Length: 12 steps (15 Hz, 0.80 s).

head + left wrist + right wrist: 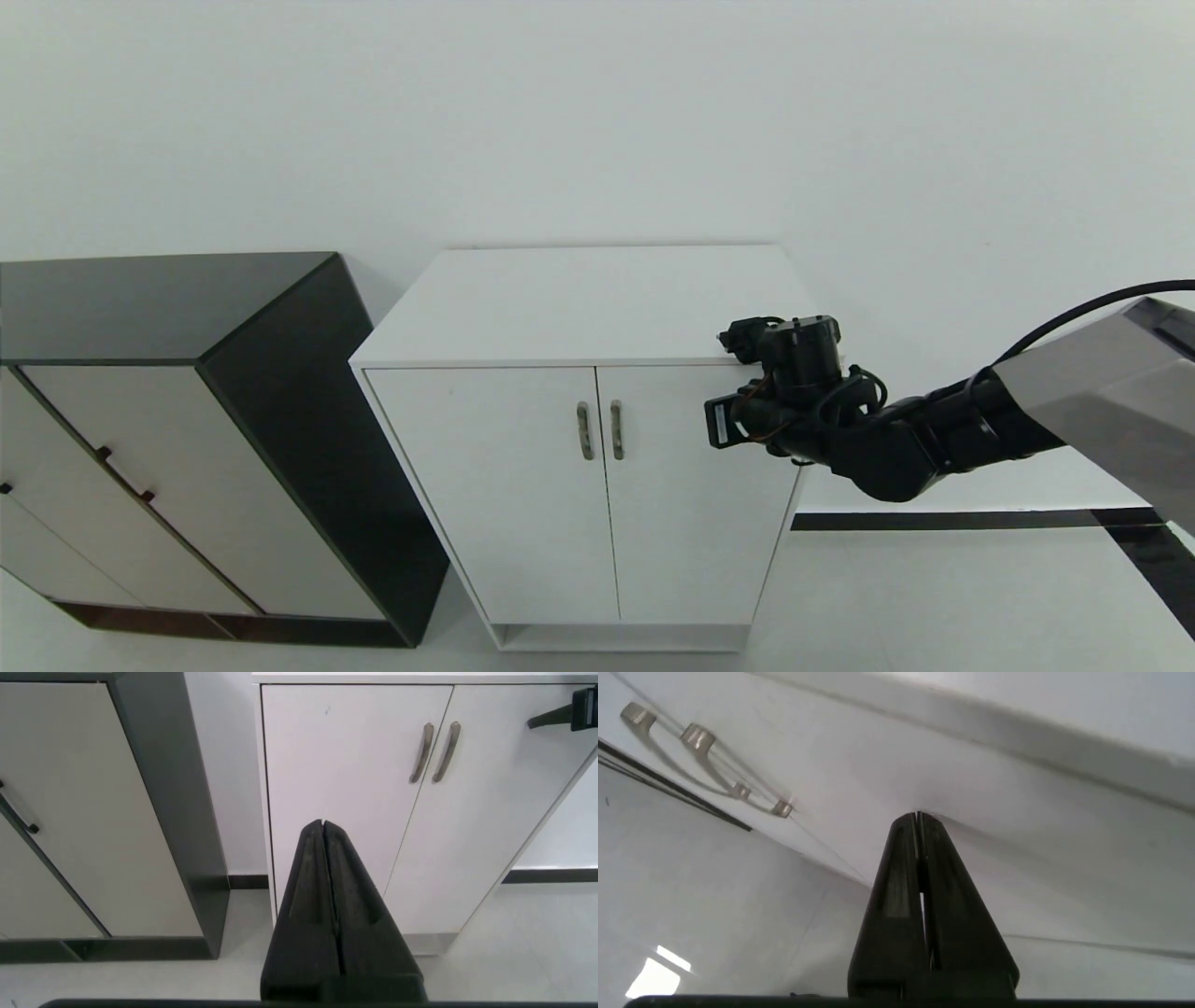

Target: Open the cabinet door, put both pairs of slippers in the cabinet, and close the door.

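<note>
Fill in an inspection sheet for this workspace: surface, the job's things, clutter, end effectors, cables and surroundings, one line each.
surface: pale floor, with a black strip crossing it on the right.
job's things: white cabinet, both doors shut, two handles side by side at the middle seam.
clutter: nothing seen.
end effectors: right end effector shut, near the top of the right door, contact unclear; left end effector shut, set back from the cabinet and facing it.
cables: black cable running along the right arm.
surroundings: dark cabinet left of the white one; plain wall behind.
</note>
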### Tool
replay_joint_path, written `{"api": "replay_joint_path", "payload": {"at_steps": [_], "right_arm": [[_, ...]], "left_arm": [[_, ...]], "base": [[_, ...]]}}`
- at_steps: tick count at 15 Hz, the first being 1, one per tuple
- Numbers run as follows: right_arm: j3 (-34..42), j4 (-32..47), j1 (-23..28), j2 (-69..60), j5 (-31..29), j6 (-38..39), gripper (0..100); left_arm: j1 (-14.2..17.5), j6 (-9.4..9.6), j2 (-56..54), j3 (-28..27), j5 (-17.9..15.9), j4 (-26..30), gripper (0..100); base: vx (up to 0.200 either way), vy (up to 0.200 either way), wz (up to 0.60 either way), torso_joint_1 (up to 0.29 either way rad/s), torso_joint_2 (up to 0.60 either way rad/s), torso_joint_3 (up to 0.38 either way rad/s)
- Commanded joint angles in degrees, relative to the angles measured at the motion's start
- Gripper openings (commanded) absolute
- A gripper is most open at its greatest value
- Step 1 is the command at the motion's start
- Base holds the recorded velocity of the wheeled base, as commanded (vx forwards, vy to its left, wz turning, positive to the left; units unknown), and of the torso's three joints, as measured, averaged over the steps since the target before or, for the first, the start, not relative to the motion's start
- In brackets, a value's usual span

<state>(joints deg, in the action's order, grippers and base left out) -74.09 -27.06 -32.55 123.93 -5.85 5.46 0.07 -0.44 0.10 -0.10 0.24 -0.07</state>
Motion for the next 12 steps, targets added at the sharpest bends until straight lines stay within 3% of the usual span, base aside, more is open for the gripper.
{"api": "replay_joint_path", "payload": {"at_steps": [1, 6, 12], "right_arm": [[3.3, -0.1, -0.4, -3.7, 0.0, 0.1, 0], [25.9, -7.6, -0.8, -19.5, -0.2, -0.1, 0], [57.6, -9.5, 0.0, -46.1, -1.0, 0.1, 0]], "left_arm": [[0.0, -0.09, 0.0, 0.0, 0.0, 0.0, 0], [0.0, 0.0, 0.0, 0.0, -0.1, 0.0, 0], [0.0, 0.09, 0.0, 0.0, -0.1, 0.0, 0]], "base": [[0.0, 0.0, 0.0, 0.0, 0.0, 0.0], [0.0, 0.0, 0.0, 0.0, 0.0, 0.0], [0.0, 0.0, 0.0, 0.0, 0.0, 0.0]]}}
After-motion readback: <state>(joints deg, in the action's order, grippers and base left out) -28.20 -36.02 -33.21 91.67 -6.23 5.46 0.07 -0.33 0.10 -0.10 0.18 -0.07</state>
